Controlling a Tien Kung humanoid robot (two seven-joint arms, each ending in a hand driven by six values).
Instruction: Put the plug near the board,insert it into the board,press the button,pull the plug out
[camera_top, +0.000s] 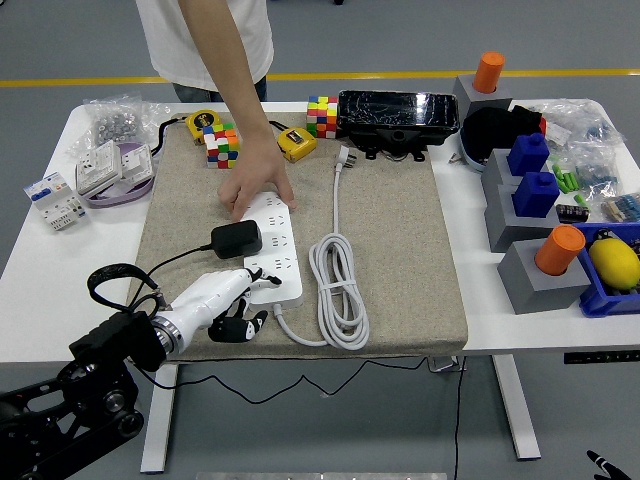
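The left hand (225, 303) is made up of a white shell with black fingertips, joined by a silver ring at the wrist to a black, bulky arm (80, 385). A black cable loop is seen above the wrist. A white T-shirt is worn by the person (205, 40).

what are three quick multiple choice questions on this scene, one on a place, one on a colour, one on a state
1. Where does the person's hand rest?
A far end of the power strip
B black tray
C yellow lemon

2. What colour is the adapter plugged into the strip?
A white
B black
C orange

3. What is the robot's left hand holding?
A the adapter
B the coiled cable
C nothing

Answers: 1 A, the palm lies on the strip's far end. 2 B, a black block sits on the white strip. 3 C, its fingers lie relaxed at the strip's near end, empty.
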